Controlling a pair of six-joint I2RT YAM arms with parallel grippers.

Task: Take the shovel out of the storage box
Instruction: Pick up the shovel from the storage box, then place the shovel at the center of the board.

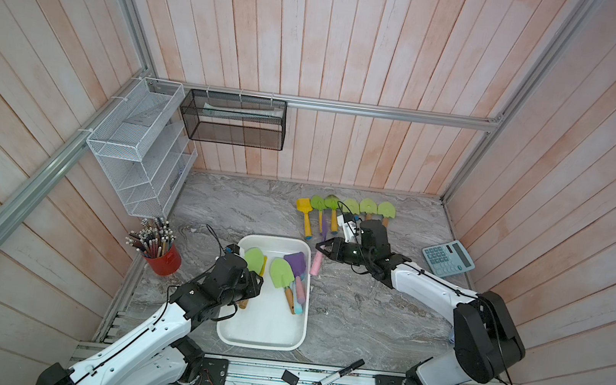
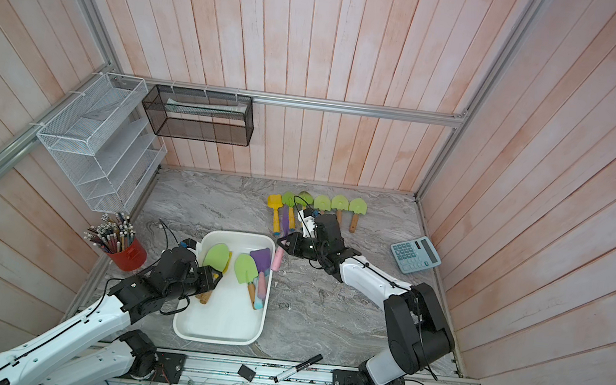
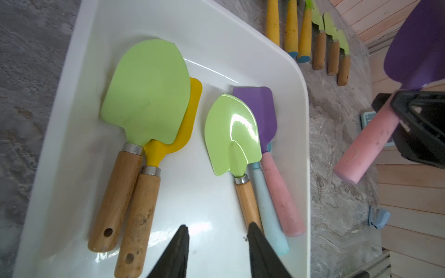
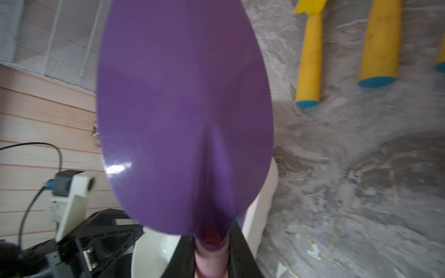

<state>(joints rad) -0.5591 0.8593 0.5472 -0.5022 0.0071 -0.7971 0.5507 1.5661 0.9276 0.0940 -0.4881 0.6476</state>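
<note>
Purple-bladed pink-handled shovel (image 4: 183, 120), right fingers (image 4: 238, 257) clamped on handle, left fingers (image 3: 173, 255) apart

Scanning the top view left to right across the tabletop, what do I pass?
Red pencil cup → storage box → held purple shovel in the right gripper → calculator.

top views: high, looking down | wrists: close, share storage box (image 3: 304, 134)
</note>
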